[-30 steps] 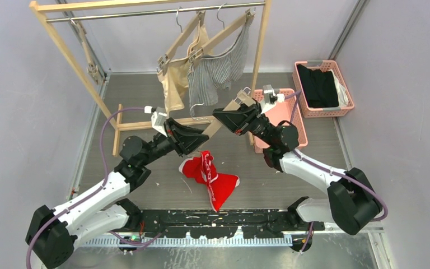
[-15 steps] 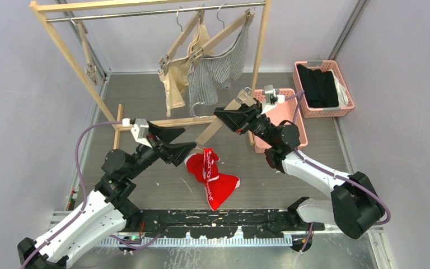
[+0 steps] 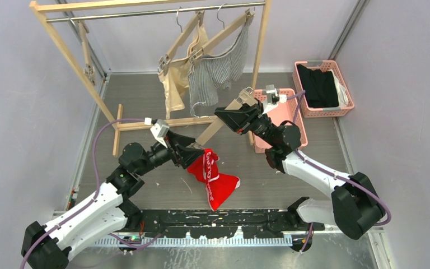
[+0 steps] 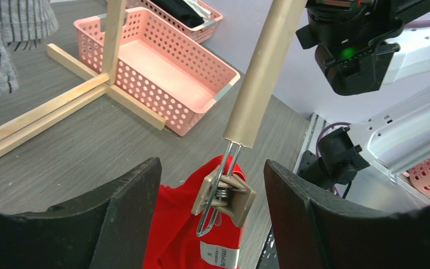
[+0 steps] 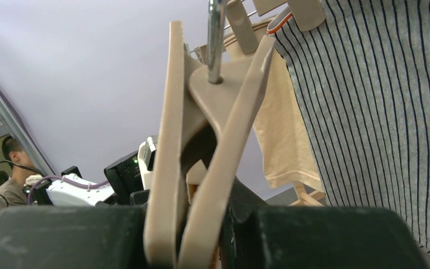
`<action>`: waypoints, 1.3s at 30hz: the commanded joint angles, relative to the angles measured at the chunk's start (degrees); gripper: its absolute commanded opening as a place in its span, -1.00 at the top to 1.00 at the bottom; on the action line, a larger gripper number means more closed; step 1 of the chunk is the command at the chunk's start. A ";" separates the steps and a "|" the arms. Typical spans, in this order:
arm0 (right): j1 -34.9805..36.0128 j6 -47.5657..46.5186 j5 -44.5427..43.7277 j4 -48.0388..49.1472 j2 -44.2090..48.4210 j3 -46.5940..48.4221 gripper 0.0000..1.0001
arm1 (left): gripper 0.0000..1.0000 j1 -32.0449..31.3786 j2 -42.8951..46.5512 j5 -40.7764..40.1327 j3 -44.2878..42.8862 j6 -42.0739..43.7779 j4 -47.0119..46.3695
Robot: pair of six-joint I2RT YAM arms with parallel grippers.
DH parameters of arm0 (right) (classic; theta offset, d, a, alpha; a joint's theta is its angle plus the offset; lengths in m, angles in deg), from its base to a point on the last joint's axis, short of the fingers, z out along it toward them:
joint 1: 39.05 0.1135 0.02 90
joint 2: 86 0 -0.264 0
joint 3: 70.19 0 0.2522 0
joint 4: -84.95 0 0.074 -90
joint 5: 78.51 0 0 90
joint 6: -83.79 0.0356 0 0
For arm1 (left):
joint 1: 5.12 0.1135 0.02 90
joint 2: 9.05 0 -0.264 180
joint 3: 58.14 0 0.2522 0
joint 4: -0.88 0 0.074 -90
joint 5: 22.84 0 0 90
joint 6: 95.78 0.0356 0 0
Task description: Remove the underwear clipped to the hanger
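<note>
Mostly undone: left claw [image 4: 211, 188], apart, is straddling red shorts [image 3: 215, 180] clip [image 4: 224, 195], right claw [image 3: 236, 116] is clamping hanger [image 3: 209, 135], beige pair [image 3: 173, 89] and striped pair [image 3: 219, 70] hanging clipped.

The red underwear [image 3: 213, 178], white-banded, is being held at one corner by the clip [image 4: 224, 193] of a tilted wooden hanger [image 3: 208, 134], its remainder being draped crumpled on the table [image 3: 145, 101]. The beige underwear [image 3: 174, 92] and the grey-striped underwear [image 3: 219, 72] are being carried side by side on clip hangers [image 3: 182, 42] from the rail [image 3: 117, 15].

A pale wooden clothes rack [image 3: 62, 47] is standing. Beside its right post a pink perforated plastic basket [image 4: 145, 98] is sitting; farther right, another pink basket [image 3: 327, 112] is holding black clothes [image 3: 316, 87], possibly white fabric [image 3: 343, 95] too.
</note>
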 commanded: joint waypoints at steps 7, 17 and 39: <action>-0.01 0.08 -0.78 3.51 1.29 1.58 0.98 | 0.84 -0.14 0.62 3.91 -0.42 -0.11 -5.00; 0.05 -0.62 -0.03 1.84 2.41 1.23 0.98 | -0.11 -0.13 2.48 1.68 -2.78 1.73 -3.94; 1.30 -0.42 0.84 1.67 2.11 1.90 0.98 | 0.46 -0.16 -6.65 7.03 -8.28 0.75 -10.31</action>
